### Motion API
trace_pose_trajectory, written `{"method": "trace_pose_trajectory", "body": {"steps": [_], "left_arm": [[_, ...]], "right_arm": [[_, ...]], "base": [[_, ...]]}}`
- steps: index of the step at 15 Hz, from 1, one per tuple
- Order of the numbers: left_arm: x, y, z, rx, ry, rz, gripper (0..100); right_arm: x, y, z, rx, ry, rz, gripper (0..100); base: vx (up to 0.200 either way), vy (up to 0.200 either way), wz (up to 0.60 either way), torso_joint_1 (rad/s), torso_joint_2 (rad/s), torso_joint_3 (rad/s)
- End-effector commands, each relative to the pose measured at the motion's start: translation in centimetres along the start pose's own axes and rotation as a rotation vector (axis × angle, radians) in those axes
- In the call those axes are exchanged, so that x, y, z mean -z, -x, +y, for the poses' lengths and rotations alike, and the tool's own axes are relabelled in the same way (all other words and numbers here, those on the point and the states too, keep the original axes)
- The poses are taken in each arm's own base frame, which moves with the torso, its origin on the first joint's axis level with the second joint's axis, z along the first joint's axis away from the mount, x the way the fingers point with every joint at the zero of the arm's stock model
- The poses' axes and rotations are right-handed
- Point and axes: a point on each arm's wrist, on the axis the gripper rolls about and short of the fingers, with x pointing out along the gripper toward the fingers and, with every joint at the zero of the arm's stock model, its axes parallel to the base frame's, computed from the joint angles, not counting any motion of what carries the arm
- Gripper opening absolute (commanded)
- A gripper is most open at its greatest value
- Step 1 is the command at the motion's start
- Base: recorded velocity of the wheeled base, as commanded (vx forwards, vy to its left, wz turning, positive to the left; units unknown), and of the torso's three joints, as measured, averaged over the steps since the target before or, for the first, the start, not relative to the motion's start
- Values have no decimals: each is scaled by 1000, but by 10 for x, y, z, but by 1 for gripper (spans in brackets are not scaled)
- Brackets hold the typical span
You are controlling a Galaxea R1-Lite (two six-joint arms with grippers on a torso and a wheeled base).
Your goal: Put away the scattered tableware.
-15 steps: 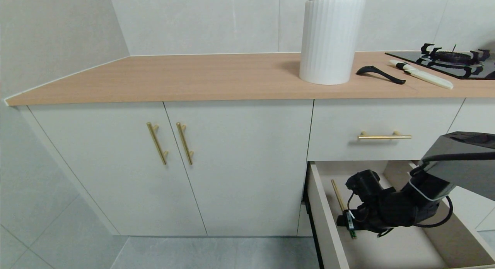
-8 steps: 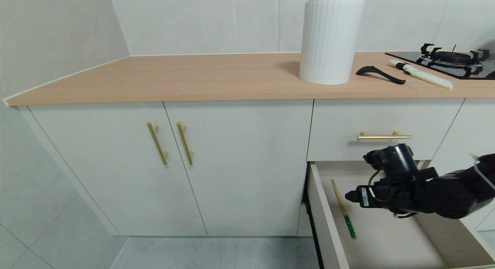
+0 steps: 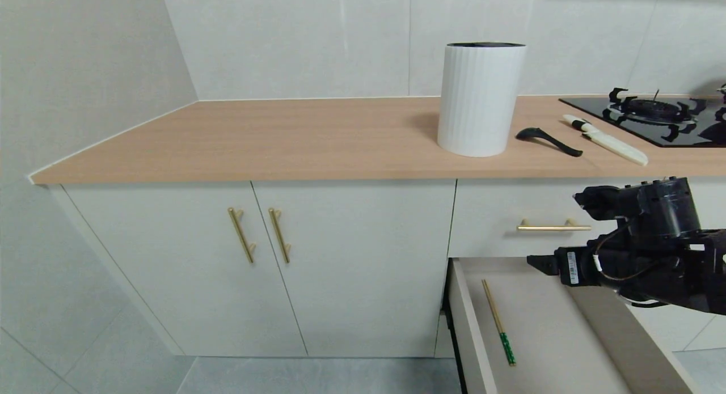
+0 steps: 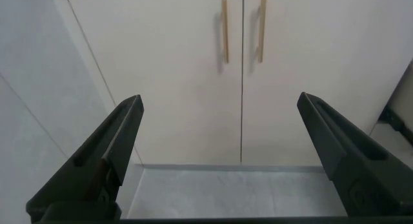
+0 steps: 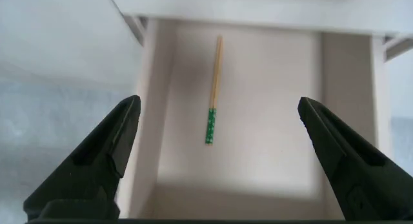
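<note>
1. I see the wooden chopstick with a green patterned end [image 3: 498, 326] lying inside the open pale drawer [image 3: 471, 331], near its left wall, on the right of the scene
2. My right gripper [image 5: 217, 114] hangs above that drawer, fingers spread wide, gripping nothing
3. My left gripper [image 4: 219, 108] faces the white cabinet doors with gold bar handles [image 4: 242, 69], fingers also spread wide and empty
4. On the wooden countertop [image 3: 283, 133], the black curved spoon [image 3: 547, 140] and white-bladed knife [image 3: 607, 140] lie right of the tall white ribbed cylinder [image 3: 479, 99]
5. The black gas hob [image 3: 652, 113] sits far right
</note>
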Motion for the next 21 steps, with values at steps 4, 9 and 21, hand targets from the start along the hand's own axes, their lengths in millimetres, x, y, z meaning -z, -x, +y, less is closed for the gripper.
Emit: {"method": "trace_pose_trajectory", "body": {"steps": [4, 9, 21], "left_arm": [[0, 0, 0, -1, 0, 1, 100], [0, 0, 0, -1, 0, 2, 100], [0, 0, 0, -1, 0, 2, 100]], "right_arm": [[-5, 6, 0, -5, 17, -30, 100], [-46, 3, -18, 35, 37, -148, 100], [-104, -148, -106, -57, 206, -206, 100]], "base": [[0, 0, 0, 137, -467, -333], [0, 0, 0, 165, -473, -314], [0, 0, 0, 33, -91, -58]]}}
